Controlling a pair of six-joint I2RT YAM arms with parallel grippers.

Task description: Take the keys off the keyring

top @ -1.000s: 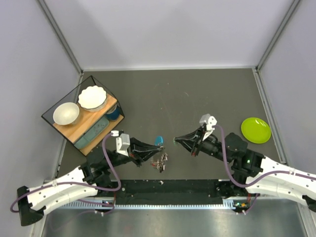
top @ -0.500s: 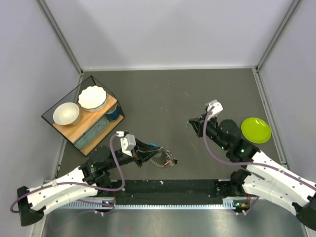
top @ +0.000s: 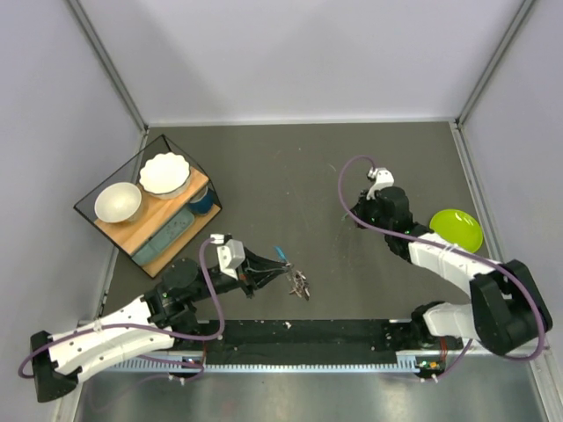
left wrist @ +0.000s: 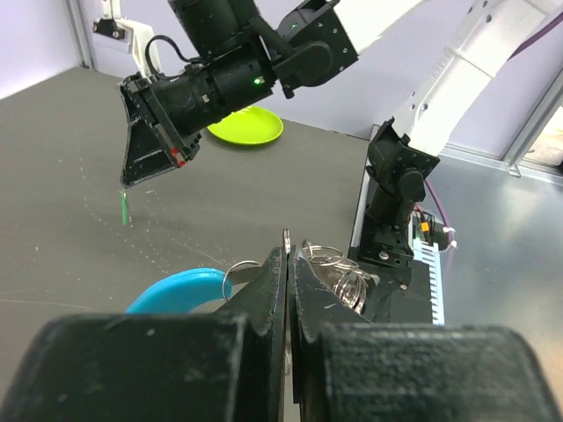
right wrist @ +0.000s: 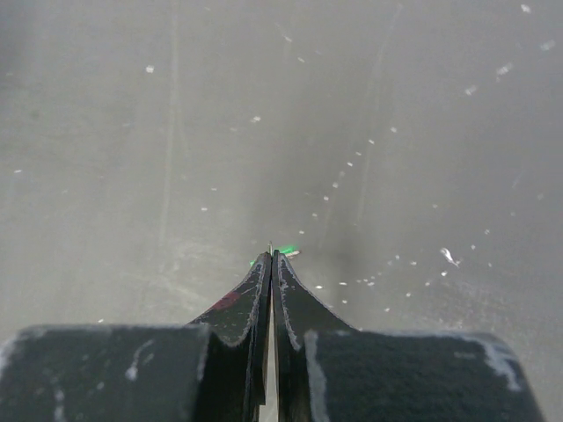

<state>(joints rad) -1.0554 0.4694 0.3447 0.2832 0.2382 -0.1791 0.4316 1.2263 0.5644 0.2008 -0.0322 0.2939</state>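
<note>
My left gripper (top: 283,269) (left wrist: 288,251) is shut on the keyring (left wrist: 338,269), with a thin metal edge pinched between its fingertips. A blue key head (left wrist: 176,288) (top: 281,253) hangs on the ring's left, and the rest of the keys (top: 301,283) dangle below as a silver bunch. My right gripper (top: 354,218) (left wrist: 130,180) (right wrist: 272,255) is held well apart, lower and to the right, shut on a thin green key (left wrist: 124,207) that hangs from its tips; only a green sliver (right wrist: 286,251) shows in the right wrist view.
A lime-green plate (top: 456,231) (left wrist: 246,126) lies at the right edge of the mat. A black-framed wooden rack (top: 149,224) with two white bowls stands at the left. The arm bases and a black strip run along the near edge (top: 299,334).
The right gripper has pulled away from the left one, down and to the right, taking the green key with it. The left gripper barely moved, while the bunch shifted slightly right.
</note>
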